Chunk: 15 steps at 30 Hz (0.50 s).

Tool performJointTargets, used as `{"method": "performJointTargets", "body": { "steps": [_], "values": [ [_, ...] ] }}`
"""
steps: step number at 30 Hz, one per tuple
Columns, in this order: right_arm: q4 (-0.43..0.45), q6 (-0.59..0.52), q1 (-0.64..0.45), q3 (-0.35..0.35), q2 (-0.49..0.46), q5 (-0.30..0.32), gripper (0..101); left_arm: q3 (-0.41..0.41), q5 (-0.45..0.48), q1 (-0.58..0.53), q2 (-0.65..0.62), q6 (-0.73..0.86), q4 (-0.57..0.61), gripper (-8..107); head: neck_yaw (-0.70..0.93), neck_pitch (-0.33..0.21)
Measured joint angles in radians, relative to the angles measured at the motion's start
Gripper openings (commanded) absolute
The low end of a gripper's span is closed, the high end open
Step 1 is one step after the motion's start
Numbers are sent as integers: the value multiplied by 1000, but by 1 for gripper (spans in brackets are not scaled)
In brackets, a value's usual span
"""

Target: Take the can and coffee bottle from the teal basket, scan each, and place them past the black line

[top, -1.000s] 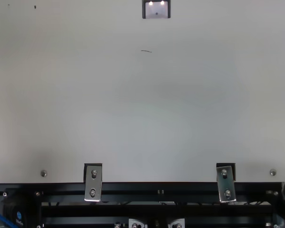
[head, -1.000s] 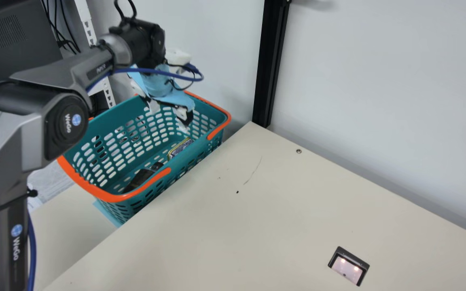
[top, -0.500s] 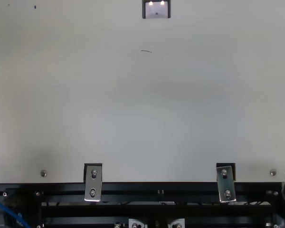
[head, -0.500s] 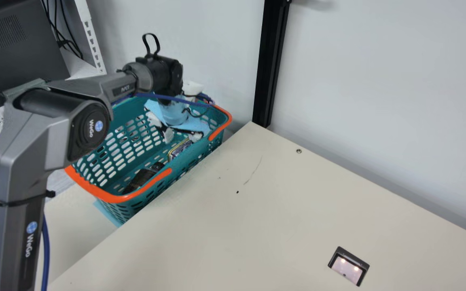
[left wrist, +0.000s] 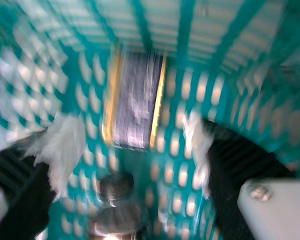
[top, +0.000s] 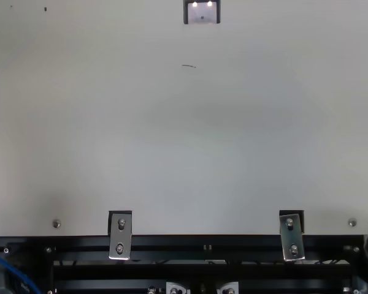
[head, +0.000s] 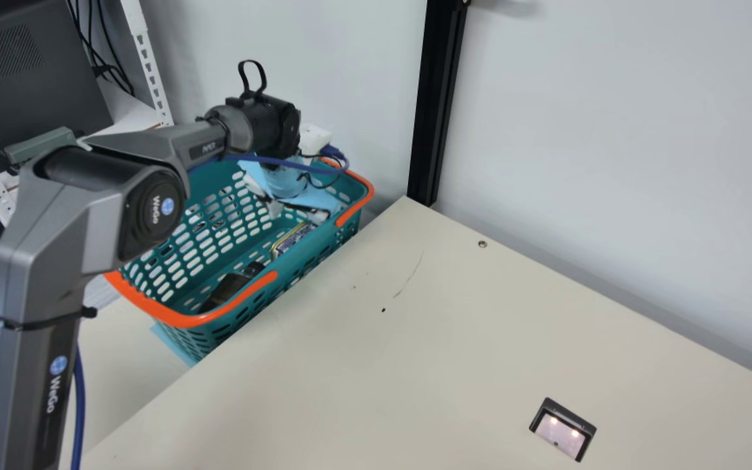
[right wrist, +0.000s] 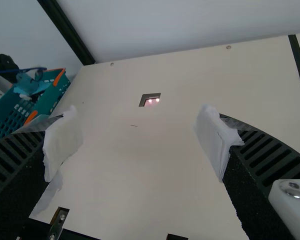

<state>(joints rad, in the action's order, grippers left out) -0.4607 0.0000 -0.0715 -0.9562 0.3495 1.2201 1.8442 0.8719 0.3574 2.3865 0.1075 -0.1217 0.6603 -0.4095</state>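
Main view: the left gripper (head: 296,212) has lowered into the perforated plastic teal basket (head: 180,320). The can (head: 294,239) and dark coffee bottle (head: 227,288) lie inside, partly hidden by the basket's wall beside the worktop (head: 454,339).

Top view: the lit scanner (top: 202,13) is cut off.

Left wrist view: white-padded fingers wide, nothing gripped; bottle cut off.

Right wrist view: right gripper (right wrist: 140,142), fingers wide.

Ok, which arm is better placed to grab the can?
Left, I'd say: the left gripper is open inside the teal basket, near the can. The right gripper, also open, hangs over the table, away from the basket.
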Motion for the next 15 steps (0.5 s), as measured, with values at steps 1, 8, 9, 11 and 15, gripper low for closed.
{"method": "performJointTargets", "body": {
  "steps": [1, 8, 9, 11, 15],
  "values": [
    [0, 0, 0, 0, 0, 0, 101, -3, 4, 0, 5, 0, -10, 90, 0, 0],
    [0, 0, 0, 0, 0, 0, 101, 9, -5, 8, 15, -12, -15, 90, 5, 0],
    [0, 0, 0, 0, 0, 0, 101, 18, -3, 12, 18, -15, -15, 90, 0, 5],
    [0, 0, 0, 0, 0, 0, 101, 30, -5, 18, 24, -17, -15, 90, 0, 0],
    [1, 0, 0, 0, 0, 0, 101, 66, 5, 37, 43, -9, -5, 90, 0, 0]
  ]
}}
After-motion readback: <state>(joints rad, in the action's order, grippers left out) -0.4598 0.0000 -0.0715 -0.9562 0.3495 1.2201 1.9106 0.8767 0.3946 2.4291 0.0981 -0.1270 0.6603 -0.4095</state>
